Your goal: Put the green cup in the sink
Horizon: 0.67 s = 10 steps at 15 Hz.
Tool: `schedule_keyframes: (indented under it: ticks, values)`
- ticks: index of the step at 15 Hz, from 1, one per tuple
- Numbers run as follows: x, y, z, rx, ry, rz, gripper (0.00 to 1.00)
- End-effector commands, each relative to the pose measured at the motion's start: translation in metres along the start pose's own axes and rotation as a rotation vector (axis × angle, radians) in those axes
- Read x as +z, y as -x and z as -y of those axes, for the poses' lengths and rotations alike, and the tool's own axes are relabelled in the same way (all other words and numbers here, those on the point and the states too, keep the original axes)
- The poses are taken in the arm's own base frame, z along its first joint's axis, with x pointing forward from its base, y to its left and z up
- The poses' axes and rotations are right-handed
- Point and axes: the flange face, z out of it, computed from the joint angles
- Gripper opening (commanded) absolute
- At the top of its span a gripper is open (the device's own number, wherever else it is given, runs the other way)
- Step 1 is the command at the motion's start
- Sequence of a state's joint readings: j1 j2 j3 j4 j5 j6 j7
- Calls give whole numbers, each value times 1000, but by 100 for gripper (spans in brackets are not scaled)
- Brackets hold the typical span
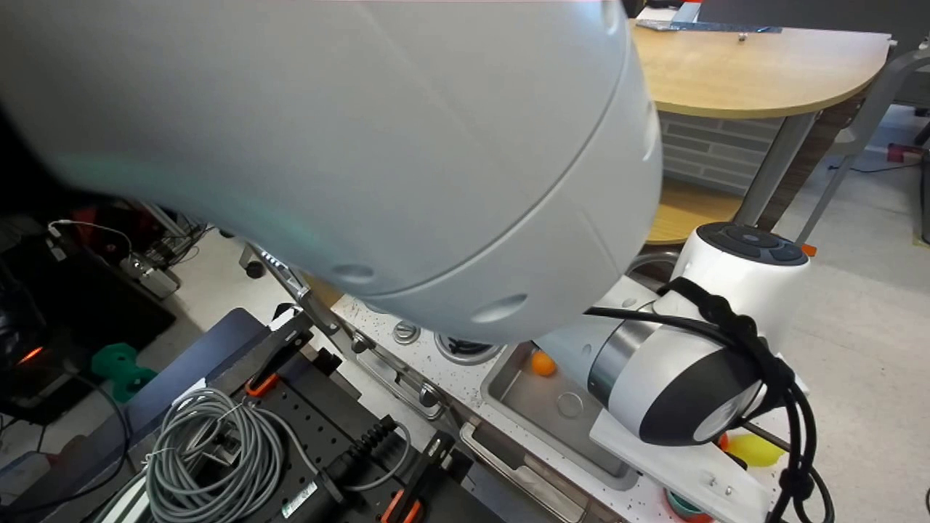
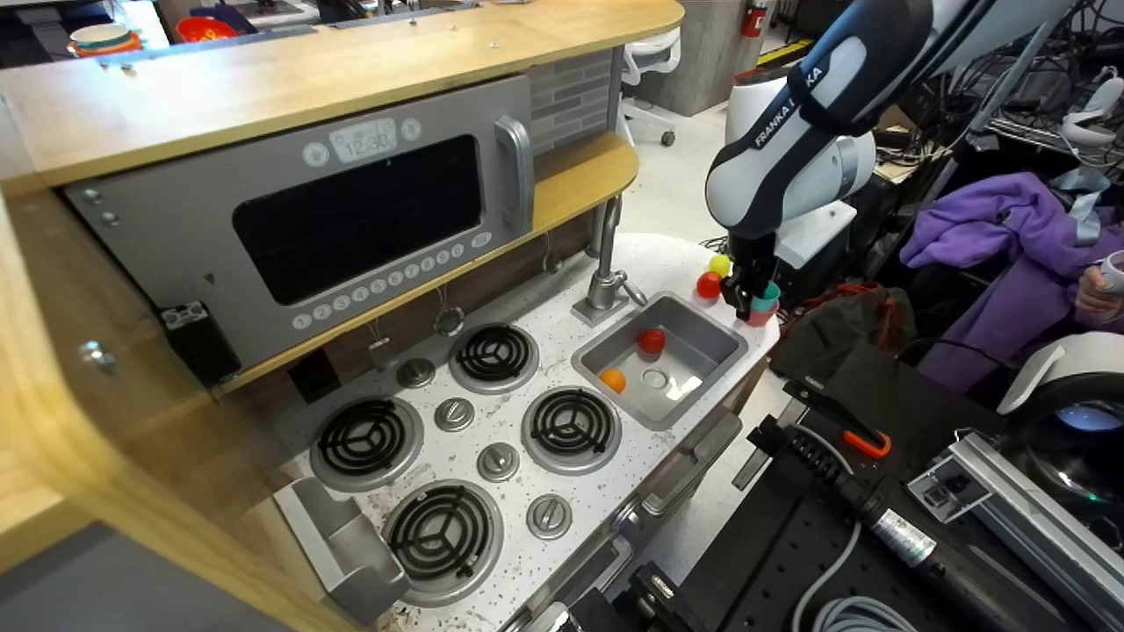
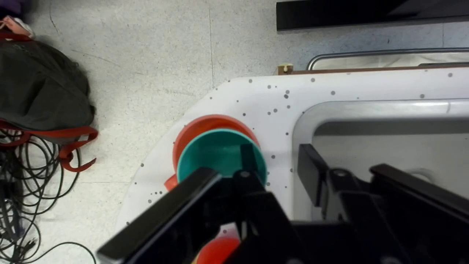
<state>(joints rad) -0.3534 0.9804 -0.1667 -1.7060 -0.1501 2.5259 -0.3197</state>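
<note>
The green cup [image 3: 216,146] sits in or on a red cup [image 3: 190,135] at the counter's rounded end in the wrist view. Both show in an exterior view, the green cup [image 2: 770,295] above the red one. My gripper [image 3: 277,156] is open. One finger overlaps the green cup's mouth just inside its rim; the other is over the sink's near rim. I cannot tell how deep the finger reaches. In an exterior view the gripper [image 2: 745,285] is right beside the cup. The grey sink [image 3: 366,110] lies beside the cups and also shows in an exterior view [image 2: 698,347].
A red piece [image 2: 651,341] and an orange piece [image 2: 612,379] lie in the sink. A red piece [image 2: 709,285] and a yellow piece [image 2: 719,265] sit on the counter near the gripper. The faucet [image 2: 604,285] stands behind the sink.
</note>
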Motion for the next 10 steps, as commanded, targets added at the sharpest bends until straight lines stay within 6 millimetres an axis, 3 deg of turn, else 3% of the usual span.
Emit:
schedule_keyframes:
  ticks: [1,3,10]
  values:
    - [-3,-5,-5,16,5,17,6]
    - [-5,-4,-7,22,8,18,0]
    - [-12,7,-13,30,18,9,1]
